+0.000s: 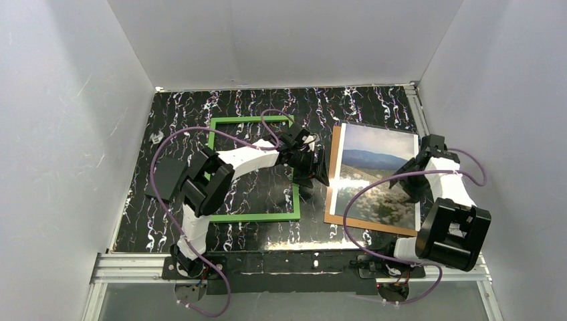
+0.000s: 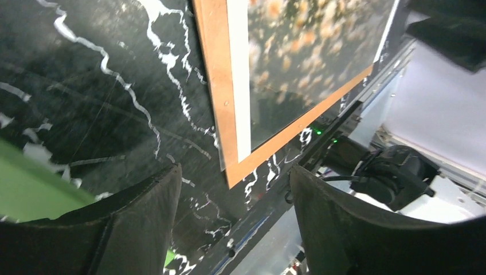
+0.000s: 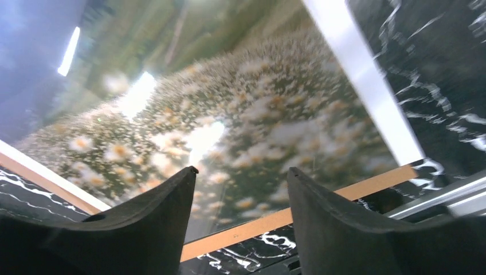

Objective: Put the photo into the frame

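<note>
Resting on backing board (image 1: 333, 174) — photo (image 1: 376, 170), frame (image 1: 254, 217) alongside

The bench (image 1: 180, 114) had a glossy black surface with white marble-like veins. The photo (image 1: 374, 160) was shiny paper and showed bright glare spots. At its 9 o'clock edge the backing board (image 2: 215, 69) looked matt, like brown fibreboard. The frame (image 1: 254, 217) was smooth and green. The fingers (image 3: 338, 229) were matt black and slightly grainy. At the bench's 6 o'clock side ran a pale metal rail (image 1: 134, 267).
</note>
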You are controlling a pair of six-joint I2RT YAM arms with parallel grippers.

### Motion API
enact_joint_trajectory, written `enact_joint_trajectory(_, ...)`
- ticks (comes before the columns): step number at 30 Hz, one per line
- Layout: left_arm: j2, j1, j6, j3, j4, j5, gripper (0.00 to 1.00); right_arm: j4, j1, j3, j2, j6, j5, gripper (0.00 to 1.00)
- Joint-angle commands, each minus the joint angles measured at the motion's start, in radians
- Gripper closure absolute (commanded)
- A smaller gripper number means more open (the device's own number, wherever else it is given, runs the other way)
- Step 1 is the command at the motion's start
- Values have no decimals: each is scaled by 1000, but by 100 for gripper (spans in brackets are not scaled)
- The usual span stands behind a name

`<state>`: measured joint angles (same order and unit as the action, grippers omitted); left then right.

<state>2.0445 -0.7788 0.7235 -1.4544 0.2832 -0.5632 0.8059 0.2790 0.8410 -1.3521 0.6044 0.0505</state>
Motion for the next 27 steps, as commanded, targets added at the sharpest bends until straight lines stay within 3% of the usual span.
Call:
enact_joint_trajectory(1,-105,-26,-134,11,-215,88,29,69,-4,124,53,-54,123,26)
enact_joint_trajectory(6,-118,-46,-156,9,-245,125,22,122,-3,203,-13,-72,278,17)
enact_joint_trajectory(9,-112,-47,-153,2,-243,128,18,104,5,211,-46,-97,307,3)
enact_joint_trajectory(14,-104,-49,-135,-10,-237,137,3,83,35,216,-60,-98,317,2)
enact_joint_trajectory(27,-110,-48,-45,22,-127,89,2,-30,182,221,-237,-153,49,3)
